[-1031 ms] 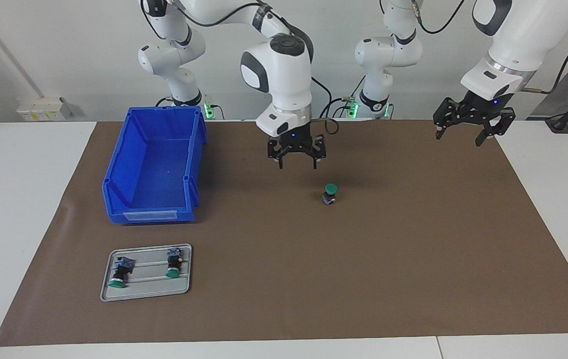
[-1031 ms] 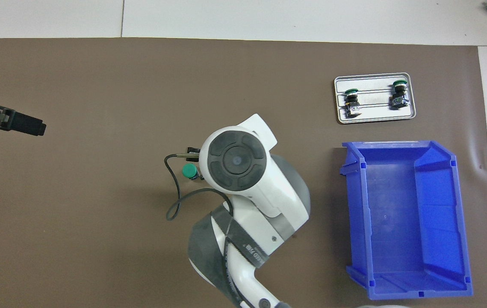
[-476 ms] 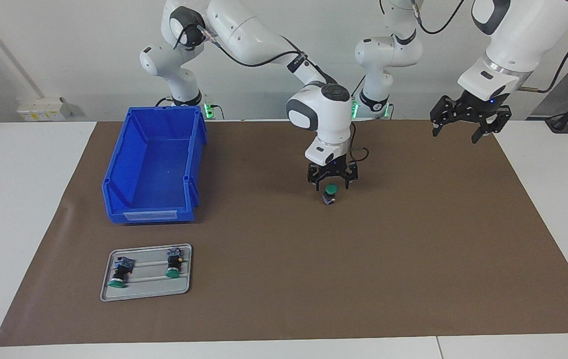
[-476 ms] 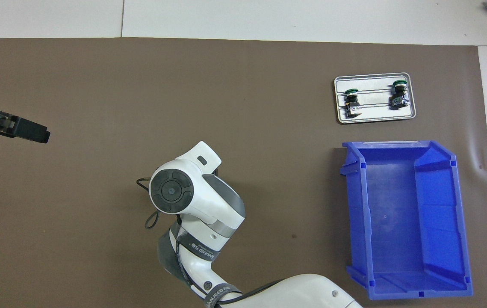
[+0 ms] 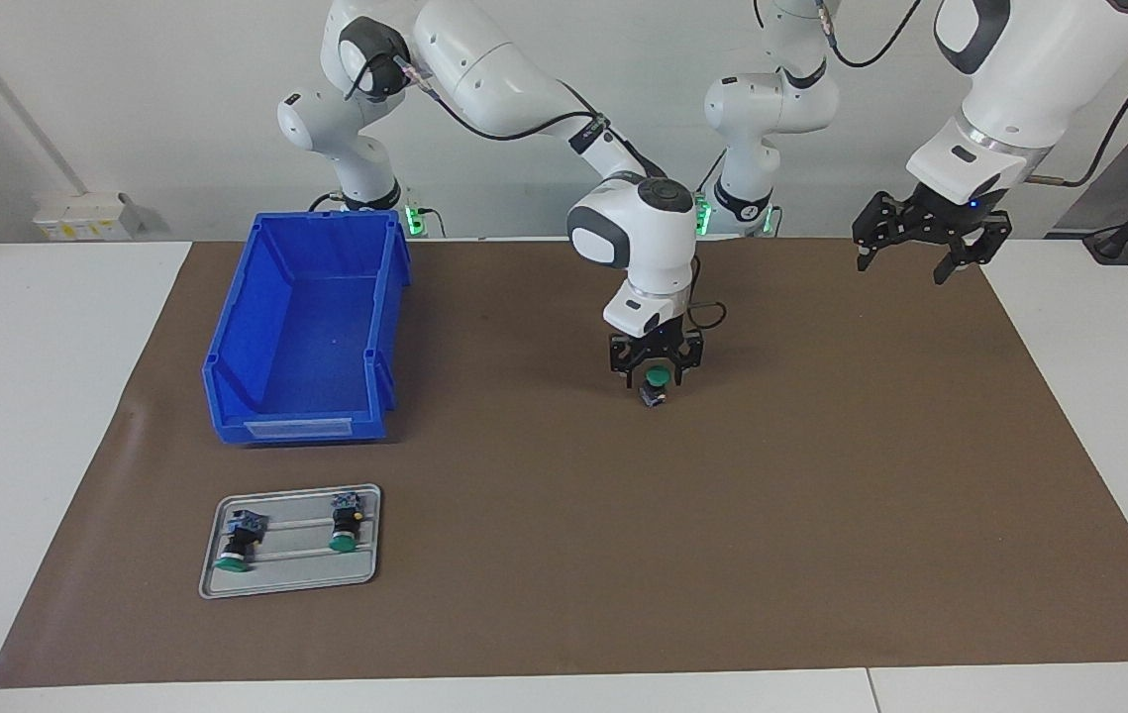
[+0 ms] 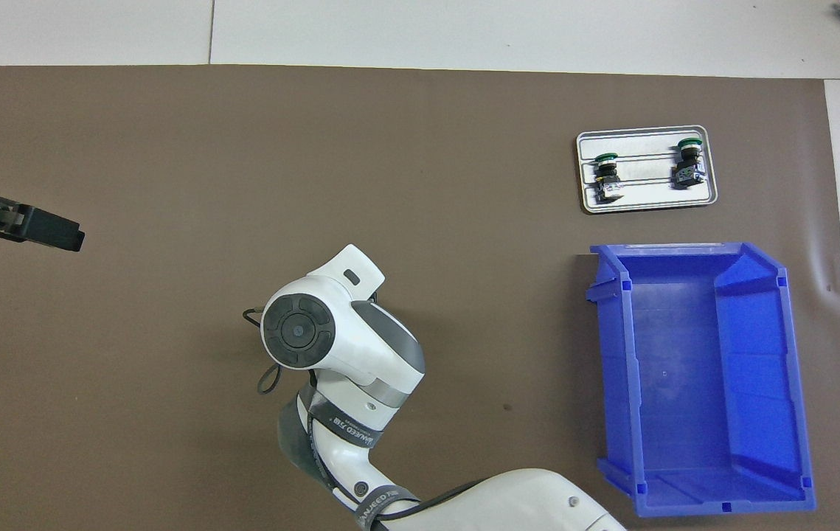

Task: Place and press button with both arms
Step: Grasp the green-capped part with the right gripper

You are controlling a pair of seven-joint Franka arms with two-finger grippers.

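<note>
The right gripper (image 5: 657,368) straddles the green-capped push-button (image 5: 657,382) standing mid-mat; whether its fingers actually pinch it I cannot tell. Bare brown mat (image 5: 722,555) lies all around. The left gripper (image 5: 914,246) hangs spread wide over the mat's edge. The blue plastic bin (image 5: 301,327) holds nothing; the grey metal tray (image 5: 291,541) holds two lying buttons (image 5: 345,522).
</note>
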